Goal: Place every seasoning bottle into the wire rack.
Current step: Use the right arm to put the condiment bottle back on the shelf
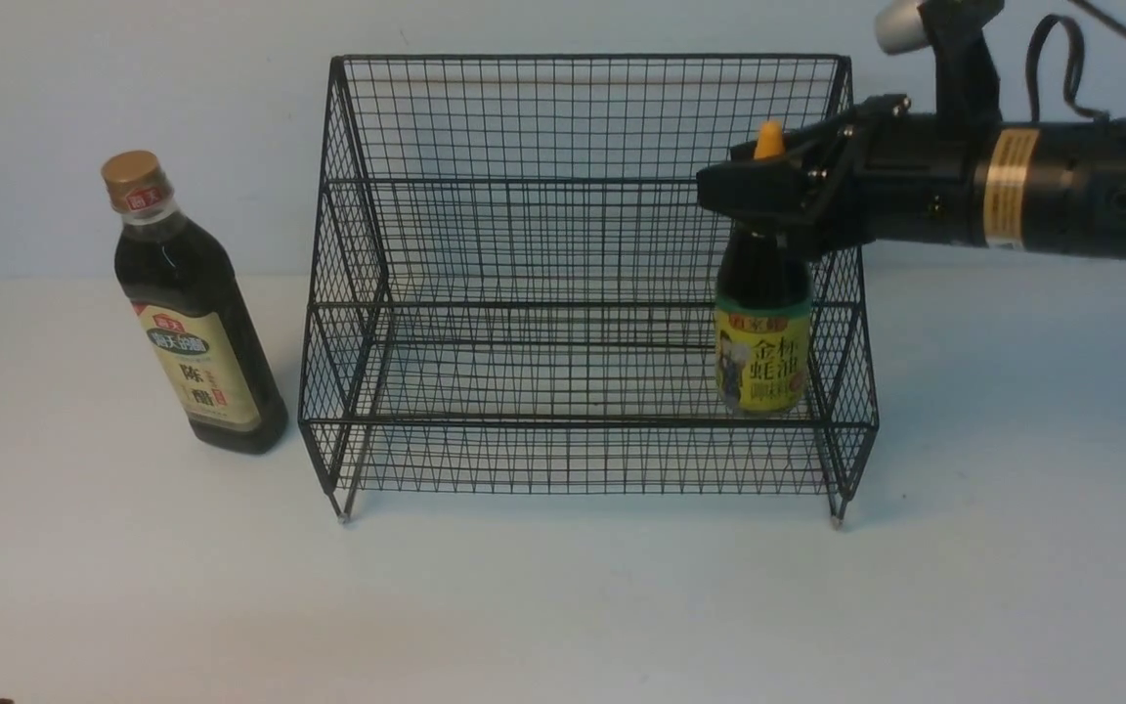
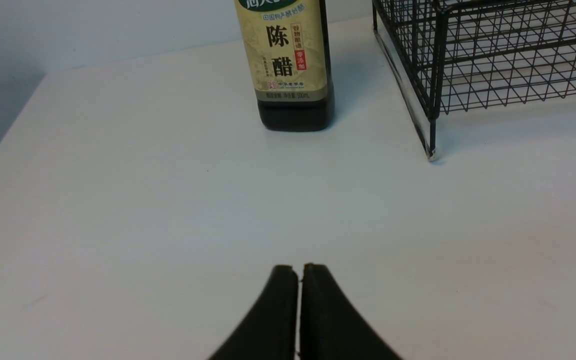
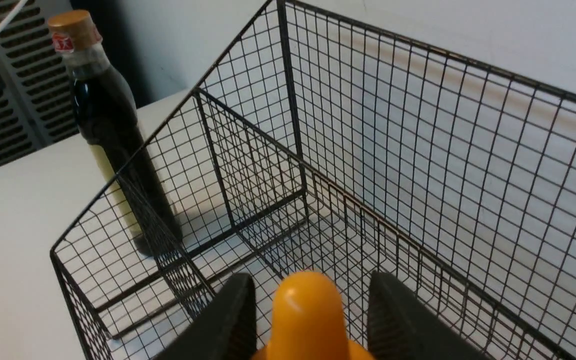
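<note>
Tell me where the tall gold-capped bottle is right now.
In the front view the tall bottle stands on the table at the robot's left, just outside the wire rack by its left side wall, not in it.

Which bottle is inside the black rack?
The short bottle with the orange cap and yellow label. The tall bottle with the gold cap stands outside, left of the wire rack.
</note>
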Controlling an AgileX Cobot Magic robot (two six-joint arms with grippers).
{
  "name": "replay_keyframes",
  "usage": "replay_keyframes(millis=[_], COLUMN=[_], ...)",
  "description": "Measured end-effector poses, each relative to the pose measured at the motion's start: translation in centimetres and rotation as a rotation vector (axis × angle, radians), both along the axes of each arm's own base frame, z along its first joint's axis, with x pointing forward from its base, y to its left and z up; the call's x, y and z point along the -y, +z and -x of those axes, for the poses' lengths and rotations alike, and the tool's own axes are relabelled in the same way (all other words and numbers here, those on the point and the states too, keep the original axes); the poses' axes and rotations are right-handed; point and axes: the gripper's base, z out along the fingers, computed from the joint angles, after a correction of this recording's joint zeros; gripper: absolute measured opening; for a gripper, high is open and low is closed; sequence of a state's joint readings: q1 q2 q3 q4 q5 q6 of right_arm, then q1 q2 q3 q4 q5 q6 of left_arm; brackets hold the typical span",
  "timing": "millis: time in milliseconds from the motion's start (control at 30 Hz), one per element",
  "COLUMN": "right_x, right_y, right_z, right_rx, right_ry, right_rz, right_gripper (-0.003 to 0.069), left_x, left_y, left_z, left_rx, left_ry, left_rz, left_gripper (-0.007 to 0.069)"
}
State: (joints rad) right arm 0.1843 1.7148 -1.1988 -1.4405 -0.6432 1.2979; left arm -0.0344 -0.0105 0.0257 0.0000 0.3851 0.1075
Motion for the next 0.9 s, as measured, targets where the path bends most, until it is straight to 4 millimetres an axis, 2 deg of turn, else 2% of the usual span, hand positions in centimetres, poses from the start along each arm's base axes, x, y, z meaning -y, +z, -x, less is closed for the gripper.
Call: replay_keyframes(millis=[167,200,333,633,900], right_x=[-0.4,-0.5,-0.6,-0.5,-0.4], right_y=[-1.5,-2.2,-2.8,-3.6,-3.6], right_z=[-0.3,-0.2,0.3,0.8,0.6], right_rx=[-0.026,-0.032,-0.025,-0.081,-0.129], right_ry=[0.053,0.091,0.166,0.217,0.182], right_rz=[0.009,0.044,0.117,0.211,0.187], right_gripper=[0.0274,0.0274,0.0274,0.0276,0.0278], left_x=[0.0,0.0,0.0,0.0,0.0], left_y=[0.0,0.0,0.0,0.0,0.0], left_z=[0.0,0.0,0.0,0.0,0.0], left_rx=[0.000,0.000,0.000,0.000,0.000], left_ry=[0.000,0.000,0.000,0.000,0.000], left_rz=[0.000,0.000,0.000,0.000,0.000], left_gripper=[-0.0005,-0.0005,-0.0005,-0.0005,-0.0005])
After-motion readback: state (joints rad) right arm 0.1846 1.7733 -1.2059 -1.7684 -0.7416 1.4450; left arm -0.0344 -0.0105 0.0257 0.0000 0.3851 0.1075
